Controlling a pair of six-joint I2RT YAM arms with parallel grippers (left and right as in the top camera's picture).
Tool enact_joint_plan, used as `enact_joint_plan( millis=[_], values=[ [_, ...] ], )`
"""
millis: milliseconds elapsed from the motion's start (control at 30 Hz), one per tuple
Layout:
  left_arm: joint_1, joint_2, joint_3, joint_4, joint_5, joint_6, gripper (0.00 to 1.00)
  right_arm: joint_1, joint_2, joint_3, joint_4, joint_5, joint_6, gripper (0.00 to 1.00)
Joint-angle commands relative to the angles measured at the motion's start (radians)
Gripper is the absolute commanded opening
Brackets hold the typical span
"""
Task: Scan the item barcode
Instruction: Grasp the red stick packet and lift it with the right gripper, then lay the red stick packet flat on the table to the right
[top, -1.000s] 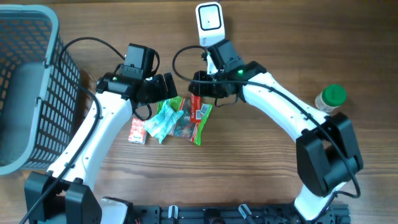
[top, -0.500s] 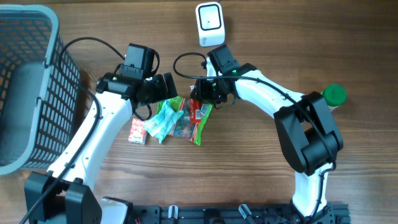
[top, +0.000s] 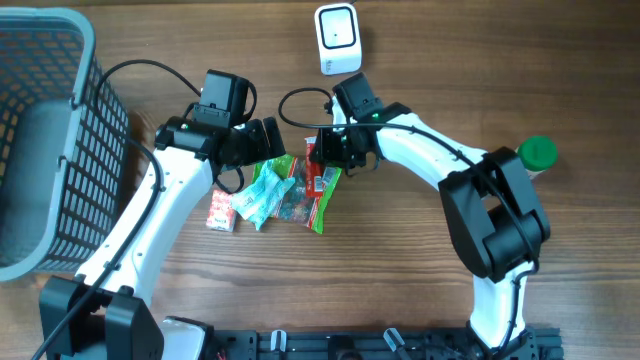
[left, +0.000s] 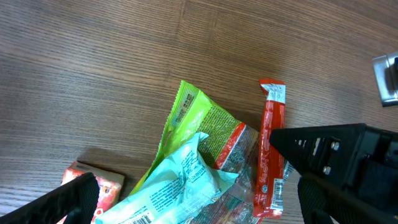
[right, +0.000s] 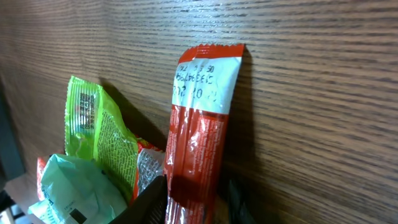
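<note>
The red bar (right: 199, 137) was straddled narrowly by right gripper (right: 193, 200), grip unconfirmed; left gripper (left: 180, 165) was spread wide, empty. Lift and scanner (top: 337, 38) pass were judged outstanding.

Wood table (top: 400, 290): basket (top: 100, 150) at 9 o'clock, scanner (top: 338, 38) at 12, green-lidded jar (top: 535, 155) at 3, snack packets (top: 280, 198) piled at centre, small red carton (top: 221, 211) at the pile's 8.

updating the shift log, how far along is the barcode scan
Done: nothing looks scanned; the red bar lies on the packet pile. In hand: the right tool straddles it, grip not clearly closed; the left tool hangs open. Left: lift it and show its barcode to the white scanner.
</note>
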Motion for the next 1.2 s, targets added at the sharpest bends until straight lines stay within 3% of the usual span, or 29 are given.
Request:
enact_joint_plan(
  millis=[0,67,233,433,667,867,900,933,967,1000,1167],
  values=[
    [0.003,-0.003,0.012,0.0,-0.013,0.019,1.0,0.031,0.023,-0.009,-0.001,0.056,-0.001,0.18],
    [0.003,-0.003,0.012,0.0,-0.013,0.019,1.0,0.029,0.023,-0.009,-0.004,0.056,-0.001,0.04],
    [0.003,-0.003,0.012,0.0,-0.013,0.019,1.0,-0.034,0.005,0.0,-0.045,0.012,-0.034,0.04],
    [0.003,-0.003,0.012,0.0,-0.013,0.019,1.0,-0.194,-0.157,0.0,-0.145,0.008,-0.034,0.04],
    [0.003,-0.003,0.012,0.0,-0.013,0.019,1.0,-0.288,-0.221,-0.015,-0.3,0.187,-0.019,0.04],
    [0.003,-0.003,0.012,0.0,-0.013,0.019,1.0,-0.28,-0.22,-0.159,-0.234,0.213,0.244,0.05],
    [0.003,-0.003,0.012,0.0,-0.013,0.019,1.0,-0.278,-0.22,-0.184,-0.217,0.213,0.283,0.1],
    [0.003,-0.003,0.012,0.0,-0.013,0.019,1.0,-0.278,-0.22,-0.205,-0.2,0.212,0.296,0.3],
    [0.003,-0.003,0.012,0.0,-0.013,0.019,1.0,-0.278,-0.22,-0.218,-0.187,0.209,0.29,0.63],
    [0.003,-0.003,0.012,0.0,-0.013,0.019,1.0,-0.278,-0.22,-0.226,-0.183,0.209,0.275,0.73],
    [0.003,-0.003,0.012,0.0,-0.013,0.019,1.0,-0.286,-0.24,-0.179,-0.196,0.209,0.161,0.7]
  ],
)
